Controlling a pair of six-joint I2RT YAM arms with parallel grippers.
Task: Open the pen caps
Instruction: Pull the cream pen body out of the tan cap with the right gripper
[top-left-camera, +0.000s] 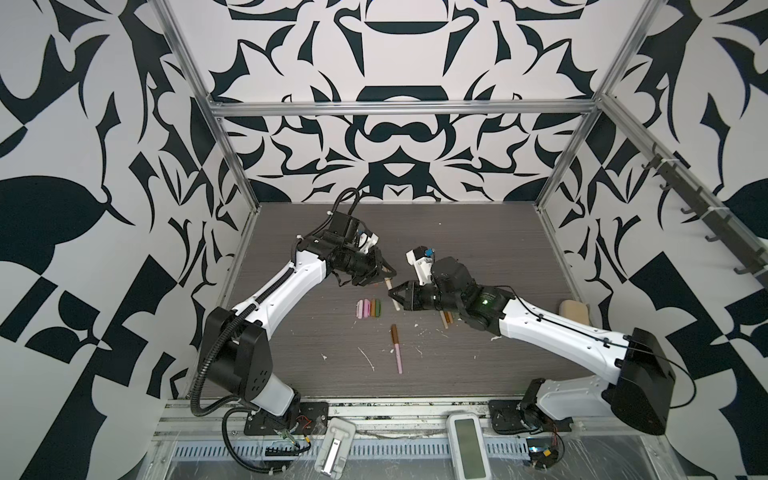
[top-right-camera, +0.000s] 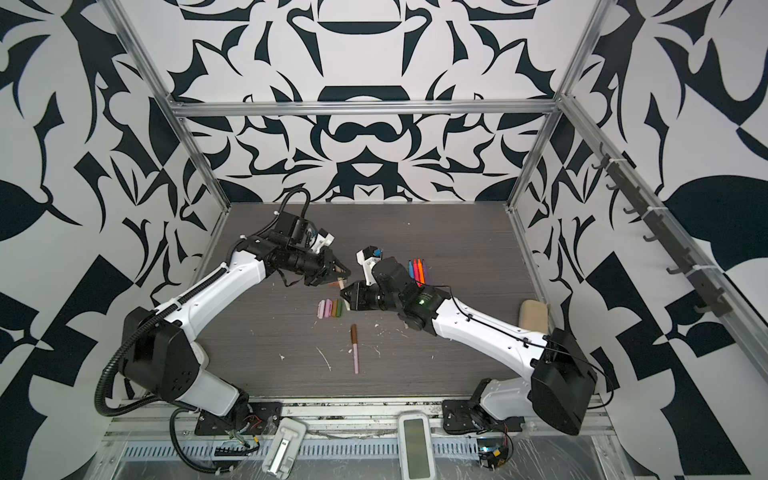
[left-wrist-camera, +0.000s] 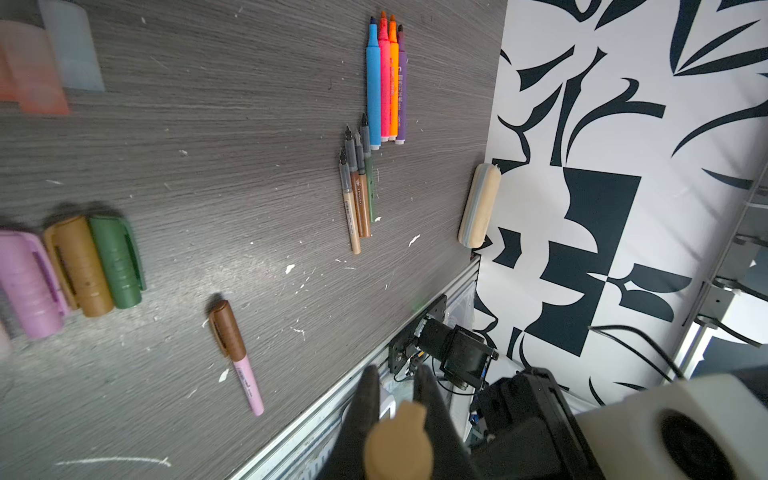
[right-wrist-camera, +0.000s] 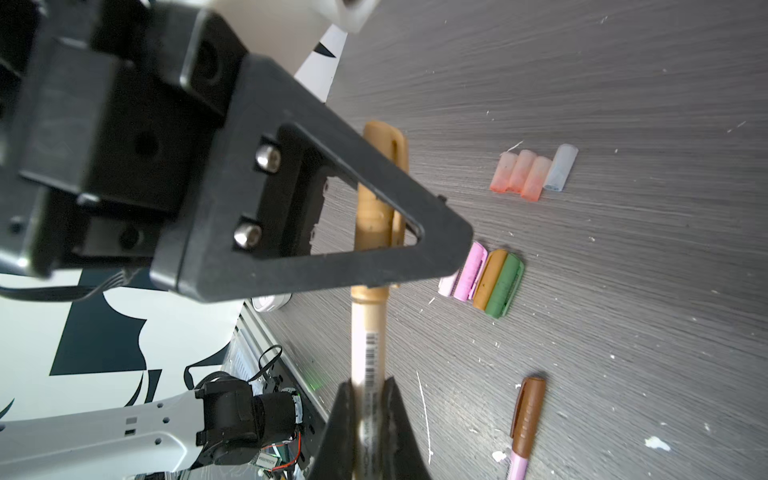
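Tan pen (right-wrist-camera: 368, 332) | left pincer (left-wrist-camera: 395, 374) pinching its cap (right-wrist-camera: 376, 208) | right pincer (right-wrist-camera: 368, 384) pinching its other end

Grey woodgrain table (top-left-camera: 478, 232), loose caps (top-left-camera: 368, 308), uncapped pens (left-wrist-camera: 384, 83), capped pink pen (top-left-camera: 397, 349)

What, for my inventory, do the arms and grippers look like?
Both arms have white shells and black joint housings. The left arm carries a ribbed black conduit; the right arm a thin black cable and a green light. The left gripper and right gripper are black with tapering triangular fingers.
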